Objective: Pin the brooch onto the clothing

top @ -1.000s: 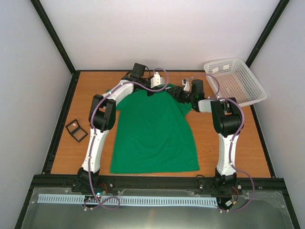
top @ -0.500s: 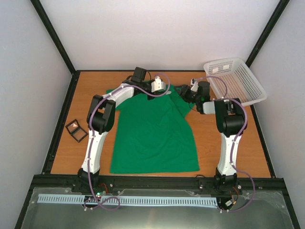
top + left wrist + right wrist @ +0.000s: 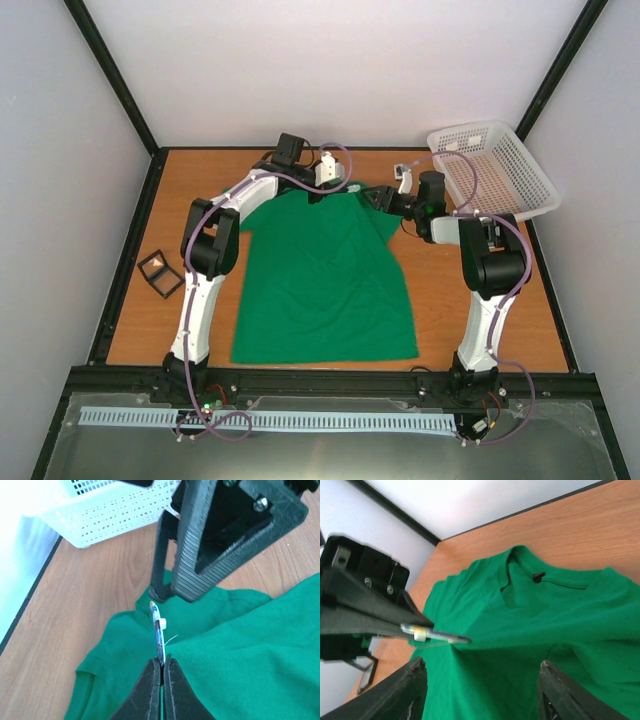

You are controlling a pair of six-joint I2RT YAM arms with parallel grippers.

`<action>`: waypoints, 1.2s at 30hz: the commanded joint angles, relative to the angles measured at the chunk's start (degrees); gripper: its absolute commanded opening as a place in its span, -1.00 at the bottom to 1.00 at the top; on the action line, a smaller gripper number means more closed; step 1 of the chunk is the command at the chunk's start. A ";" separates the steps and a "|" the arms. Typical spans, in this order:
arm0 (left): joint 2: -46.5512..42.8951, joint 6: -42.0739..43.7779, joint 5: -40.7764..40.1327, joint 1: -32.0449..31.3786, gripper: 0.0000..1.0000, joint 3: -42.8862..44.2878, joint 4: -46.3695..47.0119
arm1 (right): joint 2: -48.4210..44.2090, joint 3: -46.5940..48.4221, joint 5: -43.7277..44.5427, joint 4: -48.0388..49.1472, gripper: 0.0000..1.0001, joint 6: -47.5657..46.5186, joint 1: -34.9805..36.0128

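Note:
The green T-shirt (image 3: pixel 320 275) lies flat mid-table, collar at the far end. My left gripper (image 3: pixel 162 661) is shut on the brooch (image 3: pixel 158 630), held edge-on just above the shirt's right shoulder; its thin pin reaches the cloth, which puckers there. In the right wrist view the brooch (image 3: pixel 434 632) sticks out of the left fingers (image 3: pixel 370 617). My right gripper (image 3: pixel 480 682) is open and empty, its jaws wide apart over the shirt (image 3: pixel 545 625), facing the brooch. The dark collar label (image 3: pixel 538 576) shows. From above, the left gripper (image 3: pixel 345 186) and right gripper (image 3: pixel 378 197) nearly meet.
A white mesh basket (image 3: pixel 495 170) stands at the far right corner, also in the left wrist view (image 3: pixel 95 515). A small black square-framed case (image 3: pixel 160 273) lies on the wood at the left. The black frame rail borders the table.
The right arm has moved slightly to the right. The left gripper has stayed by the collar with the brooch, shifting only slightly.

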 commanded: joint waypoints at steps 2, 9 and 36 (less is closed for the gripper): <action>2.25 -0.33 4.84 0.51 -0.99 5.34 -3.63 | 1.28 -0.76 -5.53 2.42 0.05 -5.38 0.26; 2.68 -0.50 5.41 0.61 -0.99 5.74 -4.09 | 4.43 2.31 -7.52 2.78 0.01 -5.08 1.59; 2.59 -0.33 6.49 0.60 -0.99 5.76 -4.69 | 11.29 5.81 -6.92 12.42 -0.08 5.53 2.70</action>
